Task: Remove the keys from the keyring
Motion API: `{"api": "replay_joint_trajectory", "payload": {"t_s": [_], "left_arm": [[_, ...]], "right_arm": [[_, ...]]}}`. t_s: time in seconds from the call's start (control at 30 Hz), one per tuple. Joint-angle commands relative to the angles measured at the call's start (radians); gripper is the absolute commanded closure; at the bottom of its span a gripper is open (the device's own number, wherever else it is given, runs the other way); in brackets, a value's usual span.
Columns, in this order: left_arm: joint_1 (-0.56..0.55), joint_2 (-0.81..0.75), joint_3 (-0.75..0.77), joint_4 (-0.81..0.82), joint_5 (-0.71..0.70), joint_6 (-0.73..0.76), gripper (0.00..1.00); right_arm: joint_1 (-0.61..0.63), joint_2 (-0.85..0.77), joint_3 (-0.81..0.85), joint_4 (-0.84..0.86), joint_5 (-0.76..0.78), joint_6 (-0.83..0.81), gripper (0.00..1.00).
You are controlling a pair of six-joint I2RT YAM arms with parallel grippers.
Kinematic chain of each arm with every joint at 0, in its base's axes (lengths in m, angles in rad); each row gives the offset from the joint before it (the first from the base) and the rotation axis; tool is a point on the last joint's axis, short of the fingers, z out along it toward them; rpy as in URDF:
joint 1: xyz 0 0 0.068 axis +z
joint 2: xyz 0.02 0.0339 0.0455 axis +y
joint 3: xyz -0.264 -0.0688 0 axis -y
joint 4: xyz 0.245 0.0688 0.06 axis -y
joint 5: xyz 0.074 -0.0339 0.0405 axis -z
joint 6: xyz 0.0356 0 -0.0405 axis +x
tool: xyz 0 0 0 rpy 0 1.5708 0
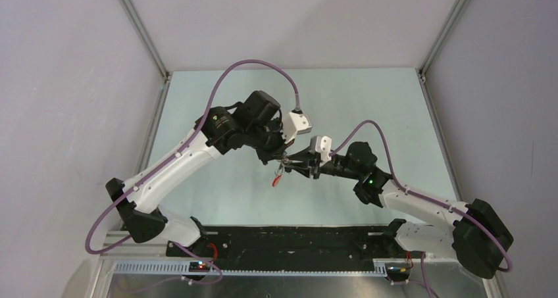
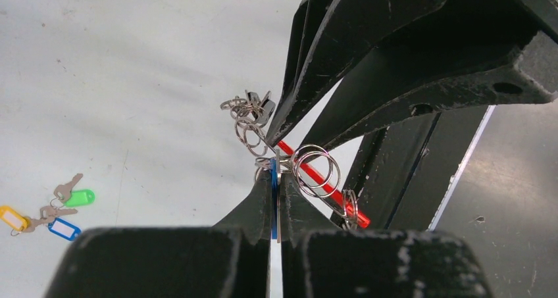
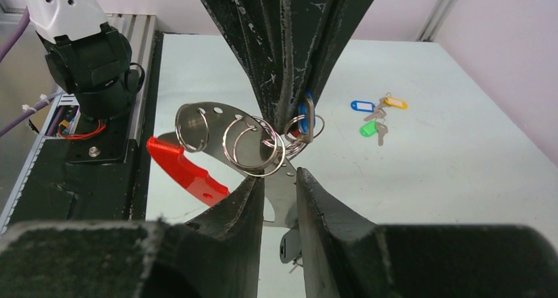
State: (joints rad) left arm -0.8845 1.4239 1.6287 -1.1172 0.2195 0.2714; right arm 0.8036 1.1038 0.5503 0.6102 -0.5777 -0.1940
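My two grippers meet above the middle of the table. My left gripper (image 2: 276, 170) is shut on a blue tag and a silvery key (image 2: 274, 199), seen edge-on between its fingers. The blue tag (image 3: 304, 114) also shows in the right wrist view. My right gripper (image 3: 279, 176) is partly open at the keyring (image 3: 220, 114), a curved silvery piece carrying several wire rings (image 3: 253, 147) and a red strap (image 3: 184, 166). A black-tagged key (image 3: 289, 244) hangs below it. More small keys (image 2: 258, 104) dangle from the rings. In the top view the red strap (image 1: 278, 178) hangs under both grippers.
A separate key cluster with yellow, blue and green tags (image 2: 46, 209) lies on the pale table (image 2: 131, 61); it also shows in the right wrist view (image 3: 375, 114). The black base rail (image 1: 289, 242) runs along the near edge.
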Motion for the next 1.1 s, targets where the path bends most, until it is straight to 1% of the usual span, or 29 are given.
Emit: {"api": "replay_joint_trajectory", "payload": {"t_s": [0.0,0.23,0.43,0.5,0.53,0.63,0.7,0.73,0.77,0.97,1.07], "left_arm": [[-0.004,-0.033,0.023,0.032,0.010,0.017,1.00],[-0.005,-0.028,0.022,0.030,0.020,0.016,1.00],[-0.007,-0.026,0.020,0.031,0.020,0.015,1.00],[-0.008,-0.026,0.021,0.032,0.019,0.015,1.00],[-0.008,-0.027,0.021,0.032,0.019,0.014,1.00],[-0.007,-0.028,0.021,0.032,0.016,0.011,1.00],[-0.007,-0.030,0.022,0.031,0.010,0.009,1.00],[-0.008,-0.030,0.023,0.031,0.006,0.007,1.00],[-0.007,-0.030,0.024,0.031,-0.003,0.002,1.00],[-0.004,-0.023,0.035,0.031,-0.051,-0.035,1.00],[0.014,-0.020,0.041,0.032,-0.062,-0.061,1.00]], "right_arm": [[0.016,-0.012,0.042,0.054,0.021,-0.009,0.71],[0.035,-0.006,0.040,0.093,0.066,-0.003,0.71],[0.045,-0.004,0.005,0.210,0.124,0.021,0.72],[0.047,0.005,-0.005,0.246,0.150,0.026,0.75],[0.048,0.010,-0.011,0.259,0.161,0.025,0.80],[0.052,0.022,-0.030,0.319,0.177,0.028,0.83],[0.053,0.024,-0.034,0.329,0.191,0.028,0.85],[0.052,0.021,-0.035,0.328,0.202,0.027,0.94],[0.054,0.019,-0.037,0.322,0.204,0.025,1.00],[0.039,-0.010,-0.052,0.306,0.189,0.028,1.00],[0.022,-0.024,-0.095,0.379,0.214,0.039,1.00]]}}
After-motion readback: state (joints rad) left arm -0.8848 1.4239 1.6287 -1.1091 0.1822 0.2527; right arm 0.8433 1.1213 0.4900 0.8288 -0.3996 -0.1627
